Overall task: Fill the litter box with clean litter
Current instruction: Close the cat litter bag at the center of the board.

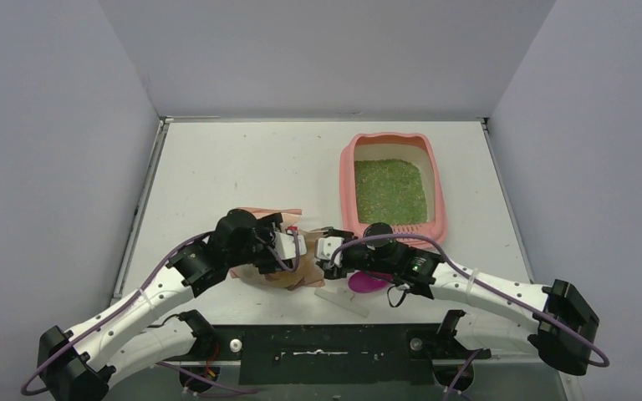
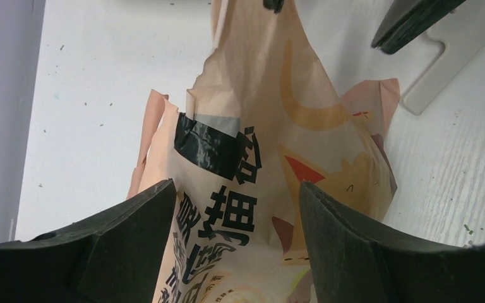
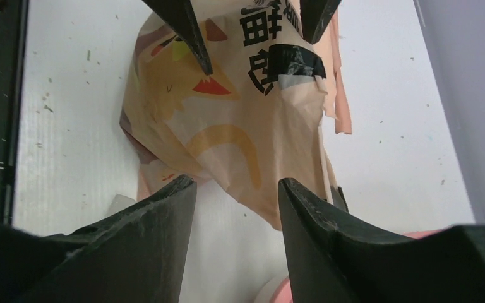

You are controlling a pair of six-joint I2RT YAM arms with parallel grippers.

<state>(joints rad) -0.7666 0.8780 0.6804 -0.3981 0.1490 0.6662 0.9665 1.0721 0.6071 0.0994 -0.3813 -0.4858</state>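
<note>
The pink litter box point(image 1: 348, 180) stands at the back right with a bed of green litter point(image 1: 390, 190) in it. A tan printed litter bag point(image 1: 272, 271) lies on the table between my two grippers, well short of the box. My left gripper point(image 1: 297, 248) is open, its jaws astride the bag point(image 2: 259, 126) with the bag's paper filling the gap point(image 2: 235, 189). My right gripper point(image 1: 324, 251) faces it from the other side, open and empty point(image 3: 237, 183), with the bag's corner point(image 3: 227, 126) just ahead of its tips. The left fingers point(image 3: 189, 31) show at the top of the right wrist view.
A magenta scoop point(image 1: 368, 282) lies under the right arm near the front edge, next to a white flat strip point(image 1: 343, 299). Black tape point(image 2: 205, 148) patches the bag. Grey walls close in the table on three sides.
</note>
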